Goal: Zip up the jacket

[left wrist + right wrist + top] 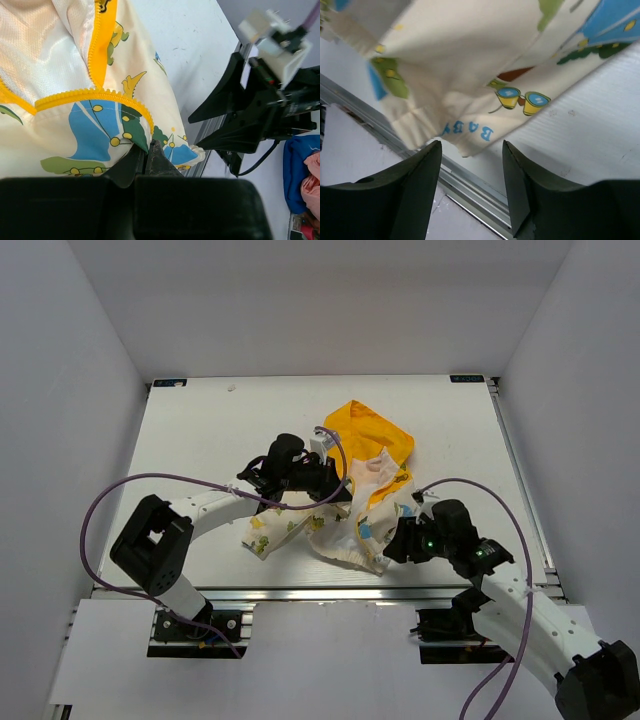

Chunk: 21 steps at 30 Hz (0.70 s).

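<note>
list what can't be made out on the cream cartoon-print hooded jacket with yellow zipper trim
- Zipper slider: top view, too small, lost in folds of the jacket.
- Yellow zipper trim, lower end: left wrist view, behind black left gripper.
- Most of jacket: right wrist view, blurred, cut by edges.

Both arms (530, 625) are built of white tubular links joined by black housings. The left gripper (147, 150) carries two black tapered fingers (162, 160) ahead of a broad matte black body. The right gripper (471, 150) has matching dark wedge-shaped fingers (417, 185) with smooth inner faces. A white block (322, 440) sits behind each gripper, and a purple cable (312, 18) runs back from it along the arm. A green light (430, 540) glows just behind the right gripper.
</note>
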{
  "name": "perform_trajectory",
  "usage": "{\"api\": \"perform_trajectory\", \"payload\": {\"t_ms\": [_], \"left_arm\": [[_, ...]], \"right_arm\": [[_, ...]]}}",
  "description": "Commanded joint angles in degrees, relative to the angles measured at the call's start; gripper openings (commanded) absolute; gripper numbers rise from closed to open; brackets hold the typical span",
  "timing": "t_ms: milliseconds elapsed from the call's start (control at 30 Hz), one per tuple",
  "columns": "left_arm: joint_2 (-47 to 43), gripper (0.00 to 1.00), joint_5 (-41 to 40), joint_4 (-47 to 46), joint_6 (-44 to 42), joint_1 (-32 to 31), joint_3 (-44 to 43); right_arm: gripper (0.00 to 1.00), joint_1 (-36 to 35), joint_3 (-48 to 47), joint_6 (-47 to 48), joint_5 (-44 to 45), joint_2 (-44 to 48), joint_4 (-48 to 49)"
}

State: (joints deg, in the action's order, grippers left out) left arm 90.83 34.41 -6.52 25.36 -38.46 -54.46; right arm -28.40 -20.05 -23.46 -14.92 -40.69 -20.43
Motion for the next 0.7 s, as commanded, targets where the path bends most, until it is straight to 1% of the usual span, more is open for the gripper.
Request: {"api": "perform_trajectory", "payload": {"t_ms": [0, 67, 233, 367, 467, 567, 667], "left_arm": [[-1.4, 0.0, 1.2, -0.8, -0.2, 0.0, 0.1], [-1.4, 0.0, 1.0, -0.1, -0.4, 0.0, -0.3], [-1.6, 0.0, 1.1, -0.5, -0.5, 0.0, 0.1], [-1.9, 0.0, 0.8, 0.2, -0.7, 0.0, 0.0], [-2.3, 0.0, 0.5, 0.2, -0.8, 0.0, 0.2], [-2.4, 0.0, 0.5, 0.2, -0.8, 0.0, 0.2], [-2.5, 0.0, 0.4, 0.5, -0.9, 0.0, 0.2]], "right_arm": [[0.58, -0.6, -6.3, 2.2, 2.3, 3.0, -3.0], [0.61, -0.6, -7.1, 2.3, 0.9, 3.5, -2.2], [0.6, -3.0, -9.6, 4.5, 0.3, 0.5, -1.5], [0.61, -7.4, -10.3, 4.8, 3.0, -2.4, -0.5], [0.61, -9.5, -10.6, 5.3, 4.3, -4.3, -0.6], [0.61, -10.5, -9.9, 4.7, 4.9, -6.0, 0.6], [0.58, -10.9, -9.1, 4.2, 5.4, -6.7, 2.9]]}}
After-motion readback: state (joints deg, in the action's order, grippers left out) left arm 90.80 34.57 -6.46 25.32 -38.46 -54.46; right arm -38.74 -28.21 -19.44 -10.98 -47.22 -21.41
